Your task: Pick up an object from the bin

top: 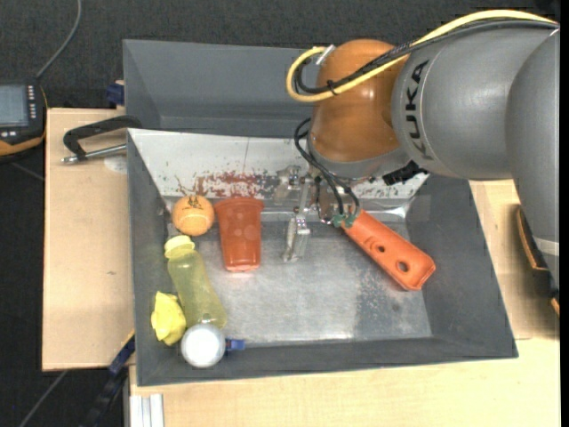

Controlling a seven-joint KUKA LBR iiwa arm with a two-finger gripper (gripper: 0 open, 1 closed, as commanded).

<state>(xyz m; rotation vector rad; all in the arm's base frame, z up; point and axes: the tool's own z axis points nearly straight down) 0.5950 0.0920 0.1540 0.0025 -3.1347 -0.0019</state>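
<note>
My gripper [311, 225] hangs over the middle of the bin near the back wall, open, with nothing between its fingers. Its left metal finger [294, 237] points down at bare floor. An orange tool handle [391, 253] lies slanted on the floor just to the right, its upper end close by the right finger; I cannot tell if they touch. A translucent orange cup [240, 232] lies on its side a little left of the left finger, apart from it.
Left of the cup rests a small orange ball-like fruit [193, 214]. Along the left wall lie a yellow-green bottle [196, 296] with a pale yellow cap and a yellow lump [167, 317]. The arm's orange cover hangs over the back of the bin.
</note>
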